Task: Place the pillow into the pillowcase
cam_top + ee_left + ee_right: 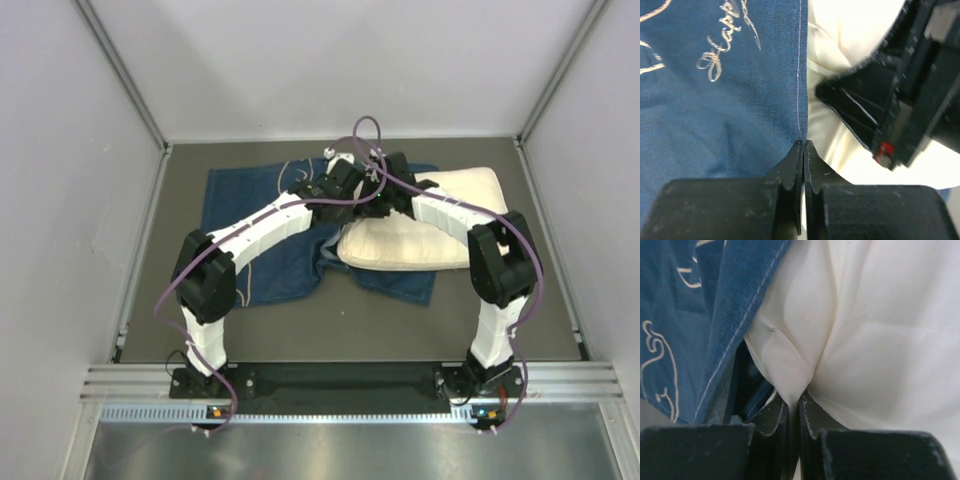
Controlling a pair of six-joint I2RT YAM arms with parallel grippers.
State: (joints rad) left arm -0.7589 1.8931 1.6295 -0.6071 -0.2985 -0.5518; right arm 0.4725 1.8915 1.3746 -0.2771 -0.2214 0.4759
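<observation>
The dark blue pillowcase (pixel 262 225) lies spread on the table's left and middle, with whale drawings and cursive writing. The cream pillow (pixel 430 225) lies at the right, partly on the case. My left gripper (pixel 345 185) is shut on the pillowcase's stitched edge (pixel 799 90), pinched between its fingertips (pixel 803 150). My right gripper (pixel 385 195) is shut on a fold of the pillow (pixel 805 340), next to the case's blue hem (pixel 735 325). The two grippers are close together at the pillow's left end. The right gripper's black body (pixel 900 105) shows in the left wrist view.
Grey table surface (pixel 500 320) is enclosed by white walls (pixel 80 200) on three sides. A metal rail (pixel 340 385) runs along the near edge at the arm bases. Purple cables (pixel 365 135) loop above the grippers.
</observation>
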